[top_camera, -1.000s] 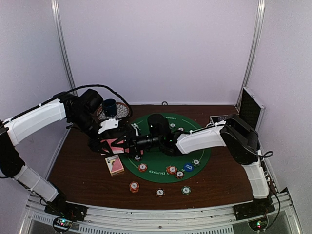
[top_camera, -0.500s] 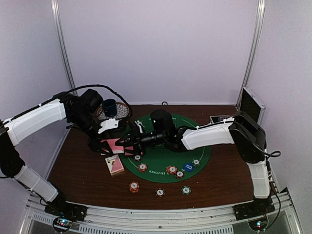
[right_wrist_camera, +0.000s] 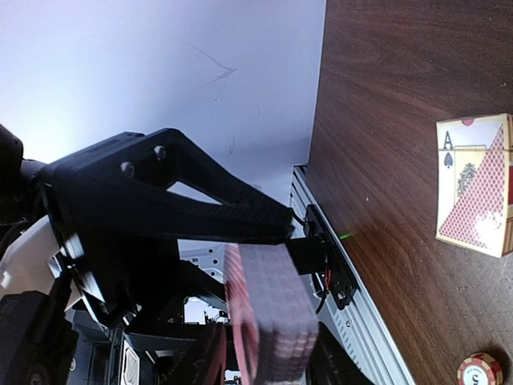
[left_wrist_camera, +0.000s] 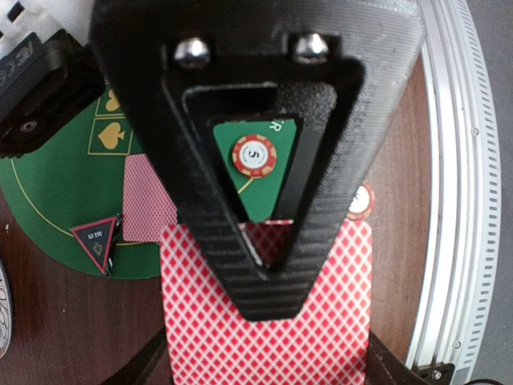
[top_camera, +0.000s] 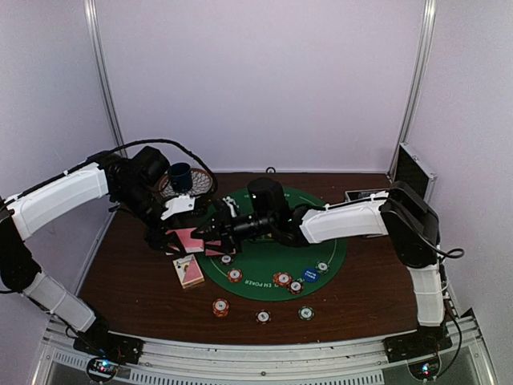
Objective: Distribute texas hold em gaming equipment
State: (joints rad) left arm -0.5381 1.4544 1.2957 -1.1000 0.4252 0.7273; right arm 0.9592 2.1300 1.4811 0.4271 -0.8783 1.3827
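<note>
My left gripper (top_camera: 178,237) (left_wrist_camera: 268,277) is shut on a deck of pink-backed playing cards (left_wrist_camera: 268,329) (top_camera: 190,239), held above the table's left side. My right gripper (top_camera: 211,237) (right_wrist_camera: 272,365) reaches across from the right and its jaws are part open around the same deck (right_wrist_camera: 272,321). One card (left_wrist_camera: 144,200) lies face down on the green mat (top_camera: 272,245) beside a black-red triangular marker (left_wrist_camera: 96,241). Striped chips (top_camera: 235,275) (top_camera: 281,279) and a blue button (top_camera: 310,274) sit on the mat's near edge. Three more chips (top_camera: 220,307) (top_camera: 263,316) (top_camera: 305,313) lie on the wood.
A card box (top_camera: 189,270) (right_wrist_camera: 477,184) lies on the wood under the grippers. The dark blue cup (top_camera: 181,175) on its patterned saucer (top_camera: 199,186) stands at the back left. An open metal case (top_camera: 413,180) is at the right edge.
My right arm has drawn back slightly to the right, its jaws still part open. The left arm and the deck have stayed put.
</note>
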